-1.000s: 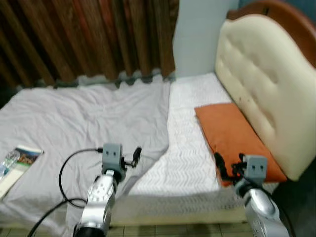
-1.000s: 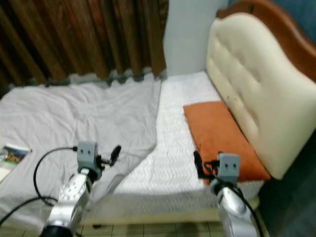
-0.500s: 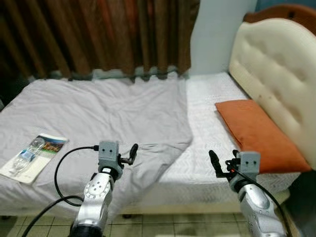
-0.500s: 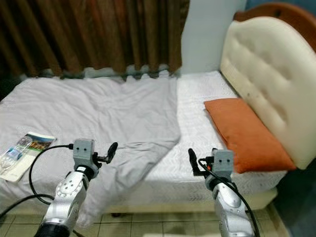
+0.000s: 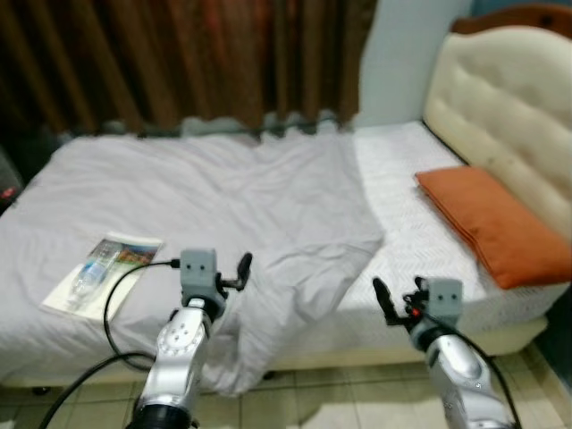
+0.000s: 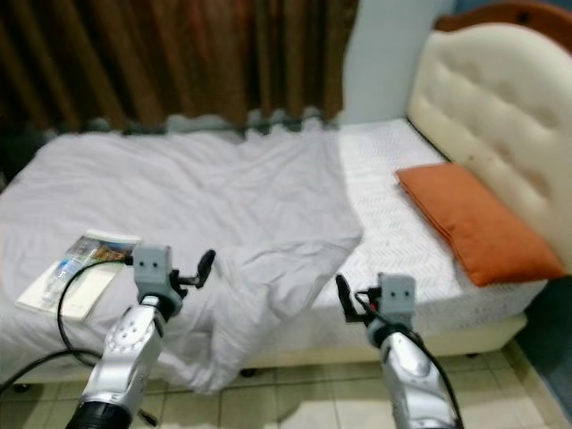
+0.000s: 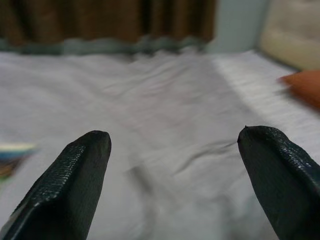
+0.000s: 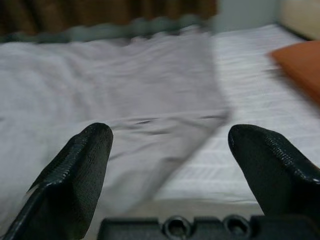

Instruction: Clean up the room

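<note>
The left gripper (image 7: 172,172) and right gripper (image 8: 170,172) hung spread wide at the bed's near edge. A magazine (image 5: 105,273) with a bottle (image 5: 88,275) on top lay at nine o'clock on the grey sheet (image 5: 223,206).

We stand at the side of a bed (image 6: 393,259) half covered by a grey blanket (image 6: 206,206), whose corner droops over the near edge. An orange pillow (image 6: 478,223) lies by the cream headboard (image 6: 500,116). A magazine (image 6: 76,268) rests on the blanket. Our left claw (image 6: 201,265) and right claw (image 6: 342,297) hover before the bed's edge.
</note>
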You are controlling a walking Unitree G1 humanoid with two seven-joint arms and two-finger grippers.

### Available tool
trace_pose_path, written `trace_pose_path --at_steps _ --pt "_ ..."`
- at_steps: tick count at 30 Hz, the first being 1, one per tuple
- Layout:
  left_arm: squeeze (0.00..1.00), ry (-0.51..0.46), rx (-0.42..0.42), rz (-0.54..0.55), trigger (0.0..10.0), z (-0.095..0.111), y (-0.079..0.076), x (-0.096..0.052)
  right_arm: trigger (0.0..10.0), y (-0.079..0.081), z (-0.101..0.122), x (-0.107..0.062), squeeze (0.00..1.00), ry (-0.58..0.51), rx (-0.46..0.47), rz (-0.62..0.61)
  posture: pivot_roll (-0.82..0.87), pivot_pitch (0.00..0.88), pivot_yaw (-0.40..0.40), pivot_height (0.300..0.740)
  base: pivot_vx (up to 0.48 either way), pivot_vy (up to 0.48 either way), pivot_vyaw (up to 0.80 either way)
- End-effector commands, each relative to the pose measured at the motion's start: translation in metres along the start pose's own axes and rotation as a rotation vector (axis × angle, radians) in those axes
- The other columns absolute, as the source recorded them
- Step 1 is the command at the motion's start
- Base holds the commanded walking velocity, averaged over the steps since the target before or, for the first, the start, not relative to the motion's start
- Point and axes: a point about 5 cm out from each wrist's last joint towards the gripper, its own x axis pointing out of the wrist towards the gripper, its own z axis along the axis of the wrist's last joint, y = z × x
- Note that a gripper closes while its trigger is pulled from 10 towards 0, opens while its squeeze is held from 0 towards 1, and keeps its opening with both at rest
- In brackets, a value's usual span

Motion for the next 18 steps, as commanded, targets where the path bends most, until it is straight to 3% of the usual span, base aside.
trace_pose_path --at_steps 1,6,10,11,12,15,18 --pt "0.0 -0.019 0.008 0.023 10.0 0.007 0.002 0.001 10.0 -0.003 0.003 0.001 0.0 -0.007 -0.016 0.004 -0.03 0.015 0.036 0.74 0.0 0.472 0.0" --pt "0.0 0.0 0.03 0.041 10.0 -0.004 0.0 -0.013 10.0 -0.002 -0.001 -0.002 0.0 -0.002 0.0 0.016 -0.03 0.006 0.036 0.74 0.0 0.472 0.0" --pt "0.0 -0.011 0.032 0.067 10.0 -0.003 0.015 -0.022 10.0 -0.007 -0.007 -0.013 0.0 0.007 0.038 -0.024 -0.02 0.0 0.026 0.74 0.0 0.472 0.0" --pt "0.0 -0.007 0.051 0.024 10.0 -0.003 0.013 -0.032 10.0 -0.009 -0.011 -0.022 0.0 0.017 0.044 -0.029 -0.02 0.0 0.025 0.74 0.0 0.472 0.0" --pt "0.0 -0.007 0.051 0.024 10.0 -0.003 0.013 -0.032 10.0 -0.009 -0.011 -0.022 0.0 0.017 0.044 -0.029 -0.02 0.0 0.025 0.74 0.0 0.472 0.0" --pt "0.0 0.037 0.061 -0.033 10.0 -0.009 0.014 -0.066 10.0 -0.012 -0.022 -0.052 0.0 0.064 0.041 -0.028 -0.02 0.0 0.025 0.74 0.0 0.471 0.0" --pt "0.0 0.049 0.038 0.005 10.0 -0.011 0.018 -0.07 10.0 -0.012 -0.027 -0.059 0.0 0.085 0.03 -0.018 -0.02 0.0 0.023 0.74 0.0 0.471 0.0"
